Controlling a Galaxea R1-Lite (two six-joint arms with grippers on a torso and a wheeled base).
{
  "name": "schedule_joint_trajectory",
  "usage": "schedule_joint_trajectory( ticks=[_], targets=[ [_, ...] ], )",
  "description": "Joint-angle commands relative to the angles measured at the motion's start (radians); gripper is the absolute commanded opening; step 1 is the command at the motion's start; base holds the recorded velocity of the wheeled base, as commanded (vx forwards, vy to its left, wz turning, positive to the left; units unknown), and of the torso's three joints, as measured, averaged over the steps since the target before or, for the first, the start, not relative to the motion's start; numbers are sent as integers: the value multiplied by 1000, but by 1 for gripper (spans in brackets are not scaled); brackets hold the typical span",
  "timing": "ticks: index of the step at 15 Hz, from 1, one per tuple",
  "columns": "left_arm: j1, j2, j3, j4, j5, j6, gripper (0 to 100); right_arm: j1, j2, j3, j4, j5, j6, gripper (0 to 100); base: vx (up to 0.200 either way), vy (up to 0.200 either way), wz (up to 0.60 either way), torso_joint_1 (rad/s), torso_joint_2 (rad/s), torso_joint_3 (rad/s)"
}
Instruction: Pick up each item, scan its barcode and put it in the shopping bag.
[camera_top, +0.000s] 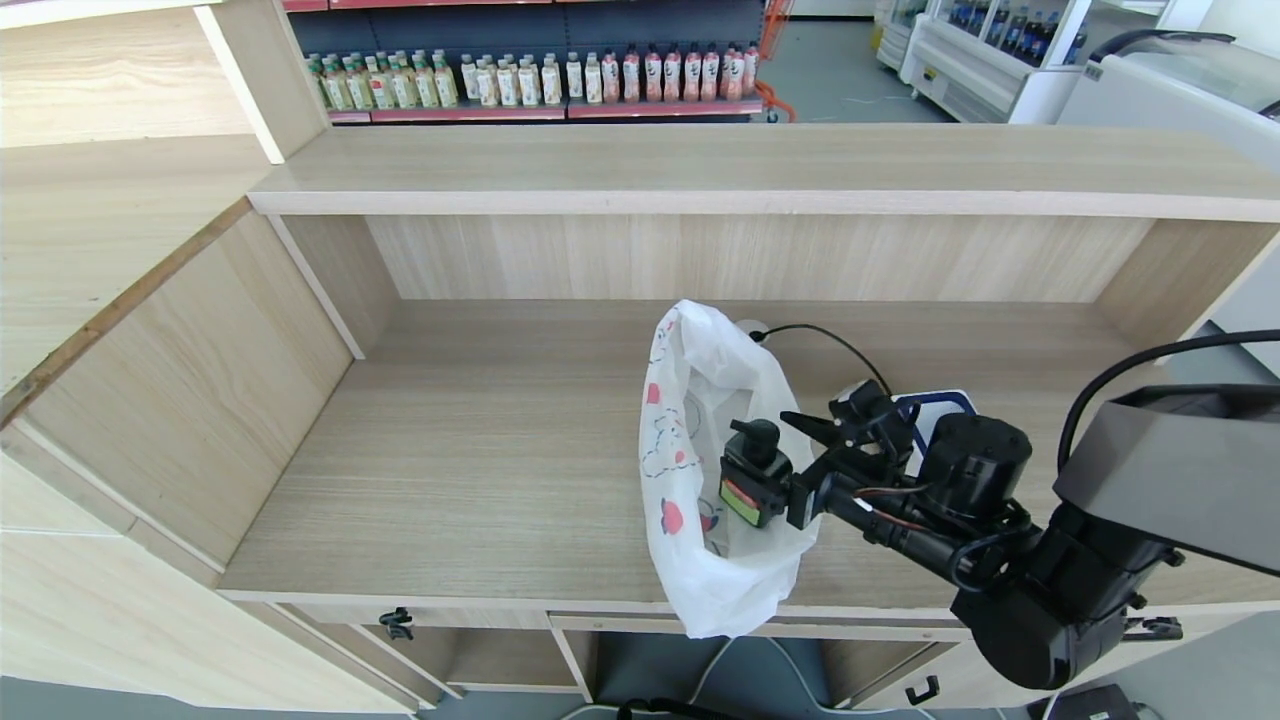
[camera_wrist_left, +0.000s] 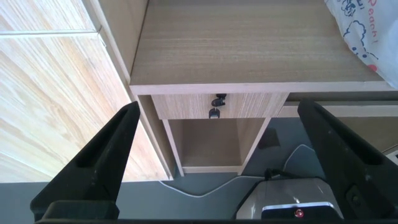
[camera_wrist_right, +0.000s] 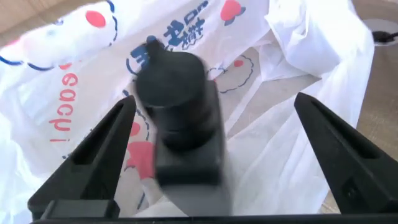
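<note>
The left gripper (camera_wrist_left: 219, 107) hangs off the front edge of the table (camera_top: 480, 460), above the level of its top. Its fingers (camera_wrist_left: 106, 162) are spread wide with nothing between them, so this arm has no part in the present step.

Toward the middle of the table the white shopping bag (camera_top: 665, 470) stands with its mouth open. A black-capped bottle (camera_top: 752, 475) sits in that mouth, partly below the rim. The right gripper (camera_wrist_right: 214, 102) is just above the bag, its fingers (camera_wrist_right: 93, 155) parted well wider than the bottle and touching neither side of it. The bottle looks let go and on its way down into the bag.

Behind the right arm lies a white and blue device (camera_top: 945, 405) with a cable, probably the scanner. Scanning of this bottle seems done and its bagging nearly so. It is the one item in sight, so the task looks close to its end.
</note>
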Motion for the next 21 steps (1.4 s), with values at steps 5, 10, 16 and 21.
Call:
schedule_joint_trajectory(
  ticks=[5,10,16,21],
  targets=[
    [-1,0,0,0,0,0,100,-50,-400,25,90,-46,9,100,0,0,0,0,0,0],
    [1,0,0,0,0,0,100,-217,-895,135,681,-210,-67,100,0,0,0,0,0,0],
    [1,0,0,0,0,0,100,-488,-1047,315,793,-236,-124,100,0,0,0,0,0,0],
    [1,0,0,0,0,0,100,-516,-1032,327,791,-238,-110,100,0,0,0,0,0,0]
  ],
)
